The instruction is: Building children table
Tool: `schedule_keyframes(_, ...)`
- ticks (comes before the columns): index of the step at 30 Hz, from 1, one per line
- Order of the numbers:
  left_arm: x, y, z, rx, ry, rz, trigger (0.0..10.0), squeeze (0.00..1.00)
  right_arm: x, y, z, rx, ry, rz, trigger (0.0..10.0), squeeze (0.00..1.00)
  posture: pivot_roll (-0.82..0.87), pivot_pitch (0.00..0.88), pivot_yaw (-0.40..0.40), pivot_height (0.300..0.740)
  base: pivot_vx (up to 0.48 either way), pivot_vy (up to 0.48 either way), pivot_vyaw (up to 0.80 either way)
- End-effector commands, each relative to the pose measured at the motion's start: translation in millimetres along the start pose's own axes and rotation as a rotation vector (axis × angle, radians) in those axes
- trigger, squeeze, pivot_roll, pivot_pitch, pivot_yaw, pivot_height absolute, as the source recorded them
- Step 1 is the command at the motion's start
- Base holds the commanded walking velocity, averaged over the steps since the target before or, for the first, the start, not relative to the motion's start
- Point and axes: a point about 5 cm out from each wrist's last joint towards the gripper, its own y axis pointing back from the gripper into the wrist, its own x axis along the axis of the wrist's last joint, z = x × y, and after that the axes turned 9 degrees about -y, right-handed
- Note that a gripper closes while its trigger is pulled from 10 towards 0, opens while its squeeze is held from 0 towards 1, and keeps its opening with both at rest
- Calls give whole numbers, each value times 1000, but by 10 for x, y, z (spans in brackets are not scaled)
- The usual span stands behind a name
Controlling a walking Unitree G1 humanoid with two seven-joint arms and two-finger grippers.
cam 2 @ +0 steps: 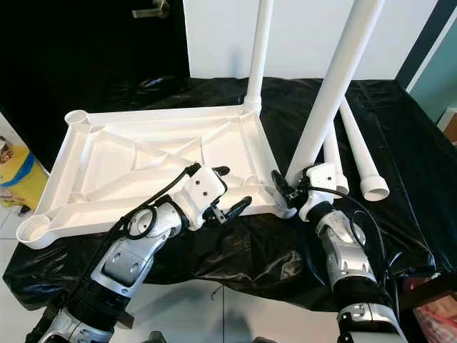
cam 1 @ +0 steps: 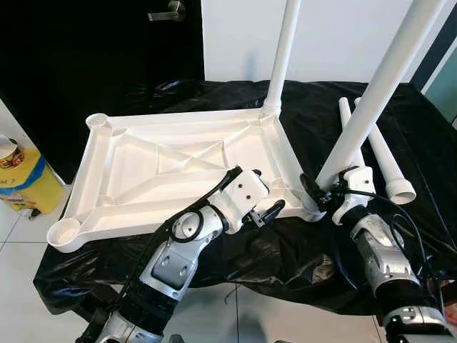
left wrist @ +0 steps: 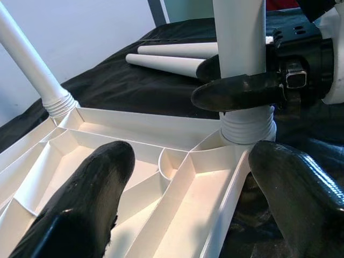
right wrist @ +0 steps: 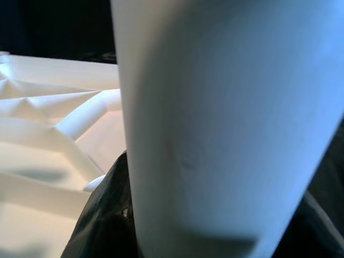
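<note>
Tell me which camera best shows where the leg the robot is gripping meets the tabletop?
The left wrist view: the leg's threaded base sits in the corner socket, with the right gripper around it. The eye views show that joint smaller; the right wrist view shows a blurred leg close up.

Home room: tiled floor [cam 1: 14,236], dark door [cam 1: 86,43], black-draped table [cam 1: 400,121].

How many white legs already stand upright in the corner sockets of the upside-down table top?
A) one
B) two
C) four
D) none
B: one leg stands at the far corner and a second leg, held by the right gripper, at the near corner of the table top.
</note>
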Motion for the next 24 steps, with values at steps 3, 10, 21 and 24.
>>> schedule_keyframes(3,16,-31,22,-11,-8,13,10000,0,-179,88,-60,-126,-51,-48,10000,0,10,0,-44,740,0,0,0)
schedule_keyframes(10,27,-52,43,-13,-1,20,10000,0,-211,114,-148,-301,-48,-34,10000,0,5,0,-50,740,0,0,0)
schedule_keyframes(21,14,-54,45,-8,0,20,10000,0,-342,142,-270,-550,-68,-95,10000,0,9,0,-60,740,0,0,0)
schedule_keyframes(24,16,-68,50,-5,1,22,10000,0,-332,119,-369,-543,-101,-90,10000,0,9,0,-60,740,0,0,0)
